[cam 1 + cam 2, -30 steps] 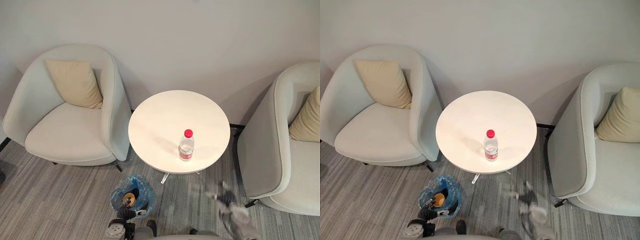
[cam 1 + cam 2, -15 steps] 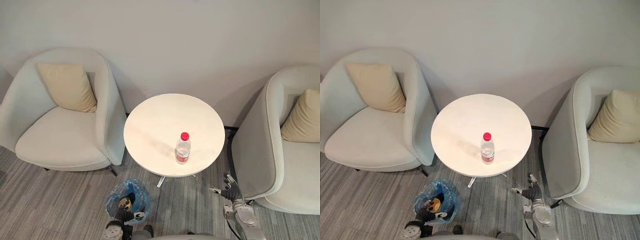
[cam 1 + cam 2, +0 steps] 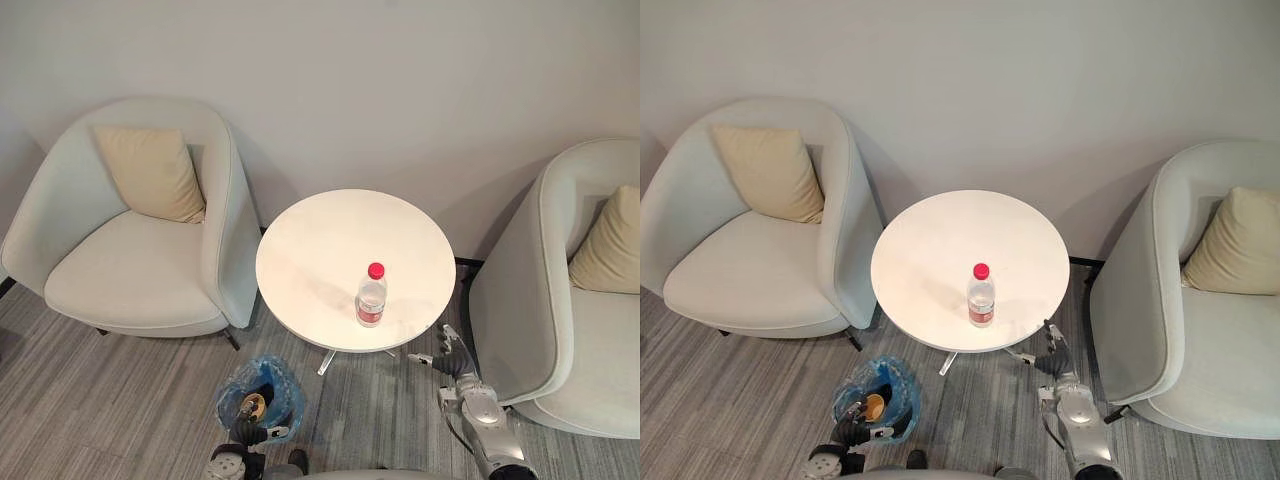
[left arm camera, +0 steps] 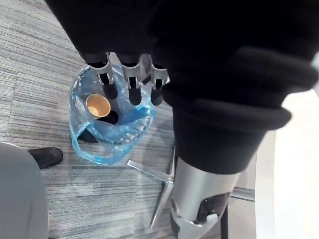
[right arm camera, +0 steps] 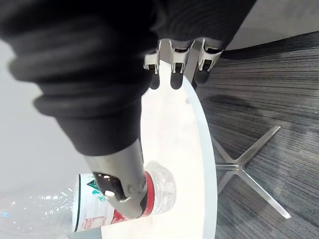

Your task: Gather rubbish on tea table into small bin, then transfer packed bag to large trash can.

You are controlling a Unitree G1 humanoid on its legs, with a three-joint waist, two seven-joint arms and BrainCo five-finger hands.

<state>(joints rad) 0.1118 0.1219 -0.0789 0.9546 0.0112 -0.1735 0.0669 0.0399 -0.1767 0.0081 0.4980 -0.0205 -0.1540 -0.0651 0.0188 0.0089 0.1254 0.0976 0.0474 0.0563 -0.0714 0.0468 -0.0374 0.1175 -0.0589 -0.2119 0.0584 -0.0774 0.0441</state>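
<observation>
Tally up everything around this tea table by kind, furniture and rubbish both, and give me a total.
Armchairs: 2
Cushions: 2
Round table: 1
Plastic bottle: 1
Small bin with blue bag: 1
Paper cup in the bin: 1
Total: 8

No writing is coming through legibly. The bottle, standing near the tea table's front edge, is wearing a red-and-white label (with a green mark), its print too blurred.
</observation>
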